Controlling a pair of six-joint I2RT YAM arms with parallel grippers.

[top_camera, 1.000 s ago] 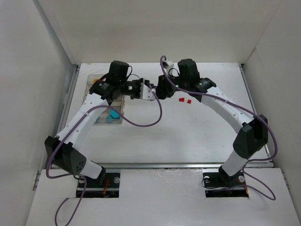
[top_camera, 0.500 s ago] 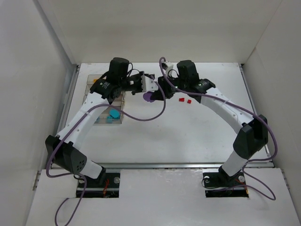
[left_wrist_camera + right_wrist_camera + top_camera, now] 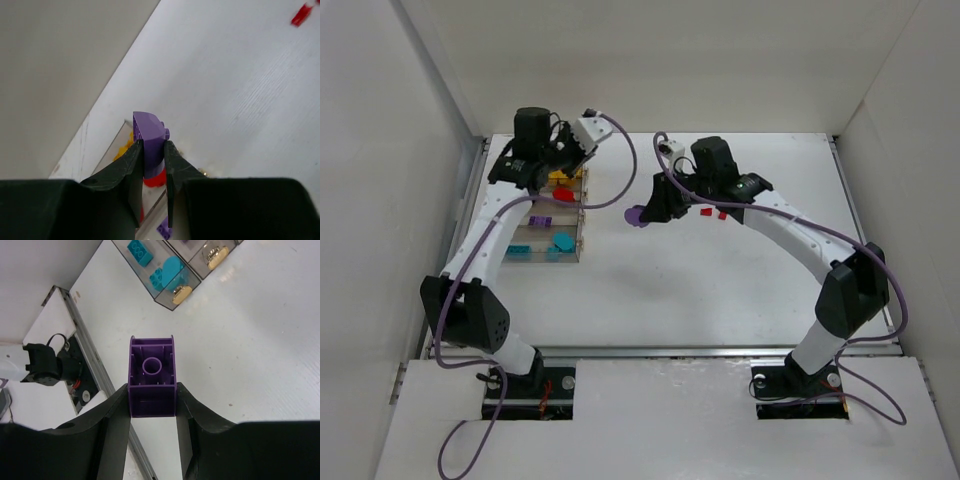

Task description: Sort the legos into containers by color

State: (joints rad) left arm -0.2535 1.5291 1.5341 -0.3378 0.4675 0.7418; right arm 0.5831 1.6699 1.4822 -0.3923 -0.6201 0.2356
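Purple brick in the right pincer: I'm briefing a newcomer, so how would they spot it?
On the table, follow the right arm to its pincer, right of the containers. The purple brick clamped there is the only purple one away from the containers; the red bricks beside it lie loose.

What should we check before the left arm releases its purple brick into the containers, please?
1. Grip of the left gripper on the left purple brick: ok, shut on it.
2. Position over the purple compartment: not ok. The left wrist view shows a red brick and yellow bricks below.
3. Grip of the right gripper on the right purple brick: ok.
4. Grippers well apart: ok.
5. Room in the purple compartment: ok, mostly bare.
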